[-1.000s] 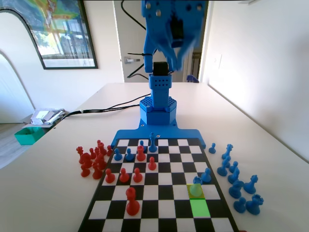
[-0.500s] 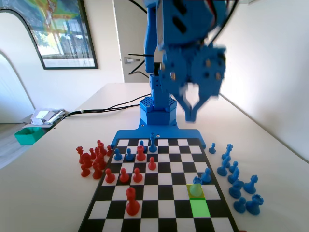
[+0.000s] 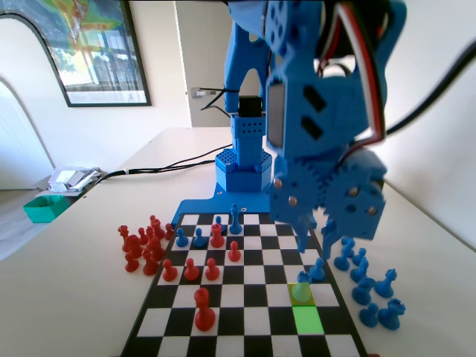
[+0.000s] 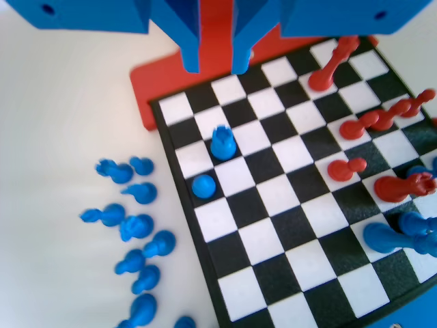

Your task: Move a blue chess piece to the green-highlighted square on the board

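A small blue chess piece (image 3: 301, 292), tinted pale green, stands on the yellow-olive square near the board's right edge in the fixed view. The bright green-highlighted square (image 3: 307, 320) lies bare directly in front of it. In the wrist view this piece (image 4: 222, 143) has a notched top and sits just below the jaws. My gripper (image 3: 314, 242) hangs above the board (image 3: 245, 294), over its right side and a little behind the piece. The jaws are apart, with nothing between them. Seen from the wrist, the gripper (image 4: 215, 67) is open.
A blue pawn (image 3: 317, 269) stands one square behind the tinted piece, at the board's edge (image 4: 203, 186). Several blue pieces (image 3: 364, 275) lie off the board to the right. Red pieces (image 3: 141, 245) cluster at the left, and a tall red piece (image 3: 203, 306) stands on the board.
The arm has swung down and towards the fixed camera. The gripper went from high at the back to low over the board's right side. No piece has moved.
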